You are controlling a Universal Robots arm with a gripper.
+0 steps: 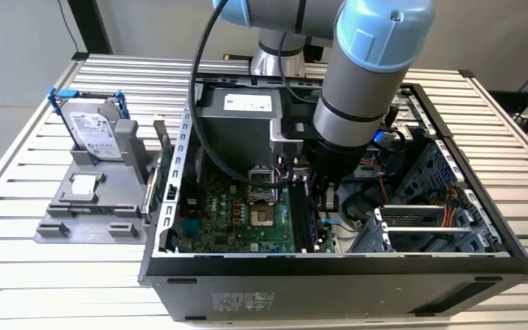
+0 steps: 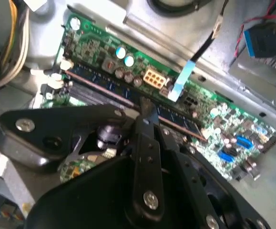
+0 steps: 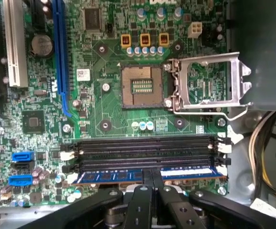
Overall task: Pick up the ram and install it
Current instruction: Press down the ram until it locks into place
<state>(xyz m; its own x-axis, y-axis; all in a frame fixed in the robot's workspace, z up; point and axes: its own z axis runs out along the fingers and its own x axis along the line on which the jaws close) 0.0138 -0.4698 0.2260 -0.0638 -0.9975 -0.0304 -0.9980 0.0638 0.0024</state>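
**First wrist view: claw on the ram, right over the slots**

First wrist view puts us straight above the action. The claw (image 3: 152, 183) has its two fingers (image 3: 145, 179) drawn in tight together on the middle of the ram (image 3: 185, 172), pressing on the stick's upper edge. The ram lies directly under the claw, no offset either way, its blue-black length running crosswise to the fingers and stretching out to both sides of them. It sits along the nearest of the memory slots (image 3: 142, 153), parallel to the three empty black ones just beyond it, its ends level with the white latches (image 3: 67, 155) at either end. Whether it is pressed fully home I can't judge from here.

Second wrist view gives the slanted look: the claw (image 2: 145, 112) presses on the ram (image 2: 99, 86) mid-length, the stick running on past it across the motherboard (image 2: 214, 119).

Out in the exterior view, the arm (image 1: 365, 89) reaches down into the open computer case (image 1: 337, 271) on the bench (image 1: 62, 282), with the hard drive (image 1: 94, 130) standing in its blue frame well apart on the exterior view's left.
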